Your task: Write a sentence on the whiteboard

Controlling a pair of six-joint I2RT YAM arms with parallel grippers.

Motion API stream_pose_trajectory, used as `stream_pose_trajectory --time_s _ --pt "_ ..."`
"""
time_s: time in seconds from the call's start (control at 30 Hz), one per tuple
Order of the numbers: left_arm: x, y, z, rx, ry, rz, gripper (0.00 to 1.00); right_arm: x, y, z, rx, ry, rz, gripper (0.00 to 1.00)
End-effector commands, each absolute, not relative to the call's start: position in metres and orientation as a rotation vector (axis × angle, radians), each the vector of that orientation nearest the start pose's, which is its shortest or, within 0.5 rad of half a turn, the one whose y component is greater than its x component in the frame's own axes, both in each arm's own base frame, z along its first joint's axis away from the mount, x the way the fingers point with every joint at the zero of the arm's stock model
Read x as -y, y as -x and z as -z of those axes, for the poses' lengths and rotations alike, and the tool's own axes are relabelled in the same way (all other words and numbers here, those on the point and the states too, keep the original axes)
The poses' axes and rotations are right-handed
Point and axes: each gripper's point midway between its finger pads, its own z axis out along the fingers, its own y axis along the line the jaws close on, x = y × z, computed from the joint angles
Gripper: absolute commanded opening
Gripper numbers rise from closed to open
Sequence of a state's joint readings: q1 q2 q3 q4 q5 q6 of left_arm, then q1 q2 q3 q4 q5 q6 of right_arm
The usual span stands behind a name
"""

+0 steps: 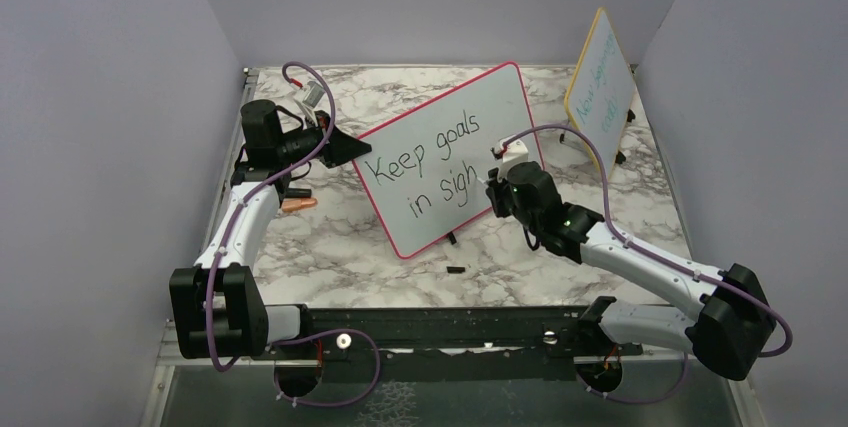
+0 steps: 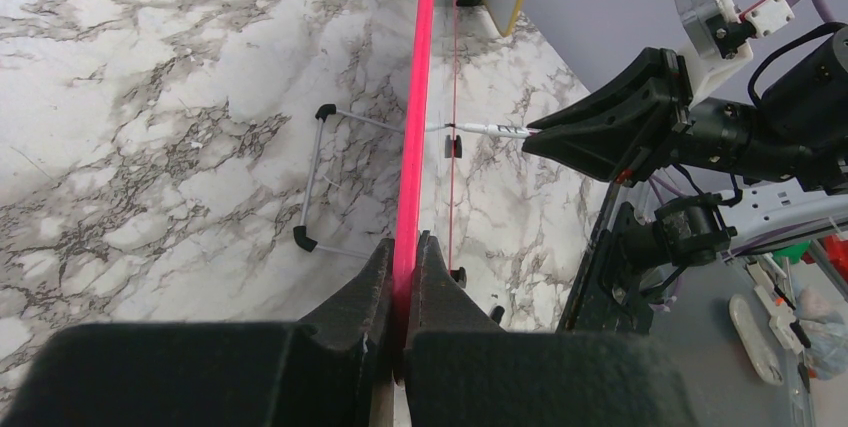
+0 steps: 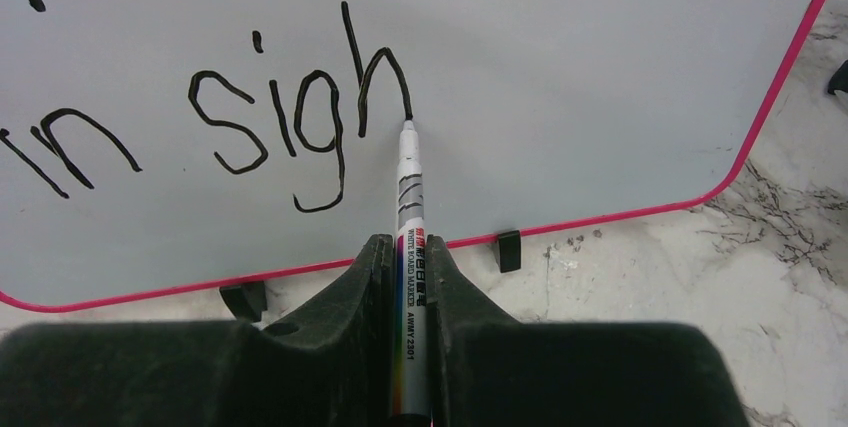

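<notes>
Right gripper (image 3: 408,252) clamped the marker (image 3: 409,177), tip at the "h"; left gripper (image 2: 405,252) pinched the whiteboard (image 2: 413,127). Hard pressing might shift it (smearing the sentence (image 1: 428,172)).

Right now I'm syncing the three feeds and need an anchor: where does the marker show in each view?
Top external: the marker is a sliver at the right gripper, touching the whiteboard after "sigh".
Left wrist: right of centre, lying sideways, tip at the edge-on board.
Right wrist: bottom centre, upright between the fingers, tip at the "h".
Shared landmark: the board's pink frame.
</notes>
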State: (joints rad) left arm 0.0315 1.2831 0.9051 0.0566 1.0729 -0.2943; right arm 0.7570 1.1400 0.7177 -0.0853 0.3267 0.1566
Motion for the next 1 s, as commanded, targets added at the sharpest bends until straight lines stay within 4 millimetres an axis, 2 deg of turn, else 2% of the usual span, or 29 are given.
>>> stream_pose_trajectory --time_s 0.0,0.2,0.43,0.57,0.97 --pt "0.146 -0.332 -0.214 -1.928 -0.41 1.113 0.0 -0.198 -0.28 -0.14 -2.066 0.431 -0.223 0.0" --pt "0.146 -0.332 -0.215 -1.929 -0.407 1.109 0.0 -0.195 -0.282 -0.143 -2.052 0.417 -0.206 0.0" --pt "0.146 -0.333 -0.213 -1.934 -0.404 1.11 0.0 -0.184 -0.289 -0.171 -1.949 0.366 -0.173 0.01" --pt "0.146 -0.333 -0.213 -1.933 -0.405 1.11 0.0 -0.18 -0.293 -0.177 -1.915 0.338 -0.163 0.01" --pt "0.146 -0.333 -0.213 -1.934 -0.406 1.113 0.0 -0.194 -0.3 -0.185 -1.859 0.355 -0.24 0.0"
